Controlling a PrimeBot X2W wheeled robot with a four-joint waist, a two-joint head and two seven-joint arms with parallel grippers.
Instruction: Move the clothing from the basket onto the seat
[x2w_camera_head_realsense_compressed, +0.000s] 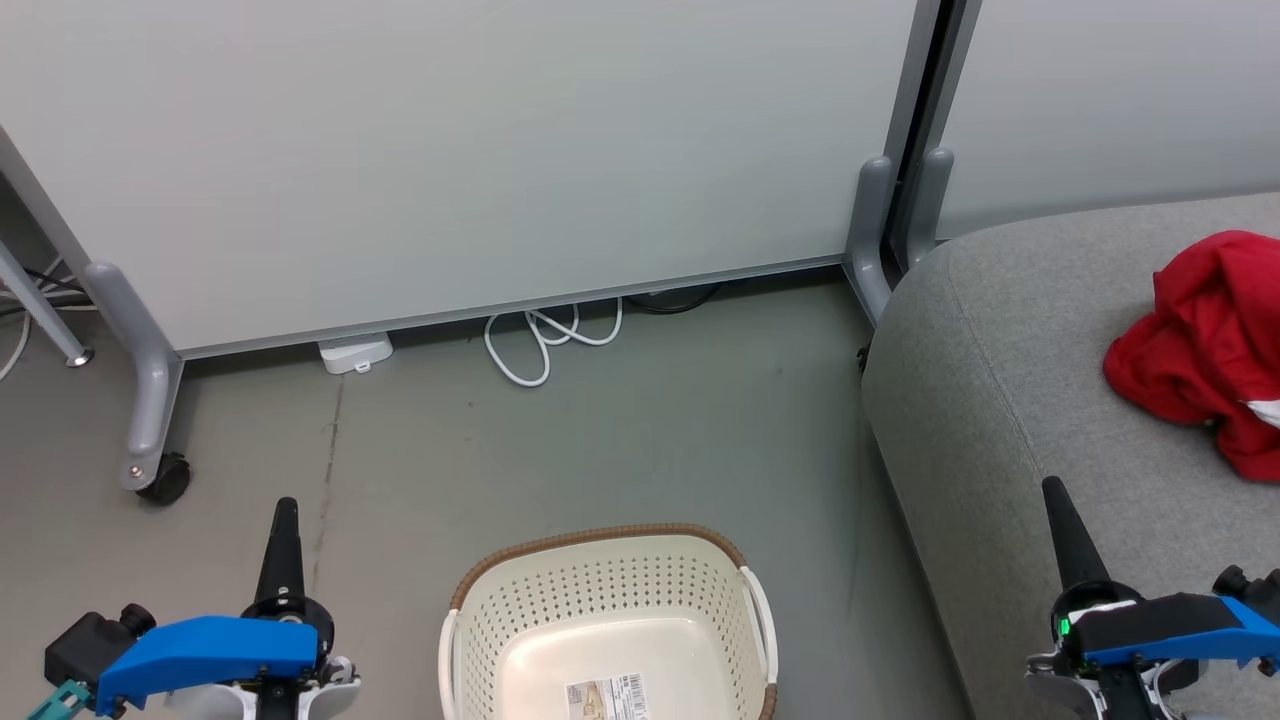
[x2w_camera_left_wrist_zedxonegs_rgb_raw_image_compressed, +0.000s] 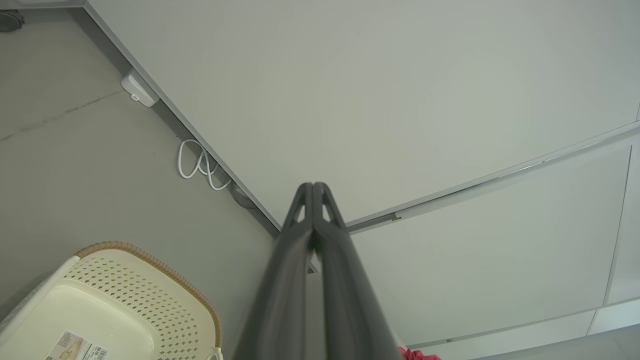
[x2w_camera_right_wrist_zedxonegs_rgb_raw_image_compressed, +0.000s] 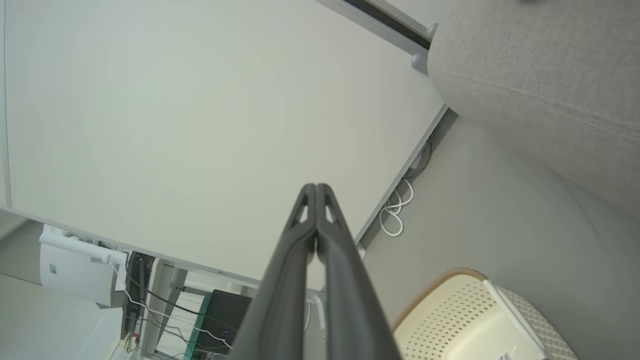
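Hovering pressed together are left gripper (x2w_camera_head_realsense_compressed: 284, 508) and right gripper (x2w_camera_head_realsense_compressed: 1052, 490), flanking the basket (x2w_camera_head_realsense_compressed: 600, 570); clothing (x2w_camera_head_realsense_compressed: 1200, 340) is lying crumpled on the seat (x2w_camera_head_realsense_compressed: 1000, 400).

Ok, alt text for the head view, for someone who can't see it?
Red clothing lies bunched on the grey seat at right; the white basket on the floor holds just a paper label. The left gripper and right gripper have jaws shut.

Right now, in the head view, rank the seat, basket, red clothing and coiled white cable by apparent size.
1. seat: largest, though cropped by the frame.
2. basket: its bottom is cropped.
3. clothing: cut by the right edge, so its rank against the basket is unsure.
4. white cable: smallest.
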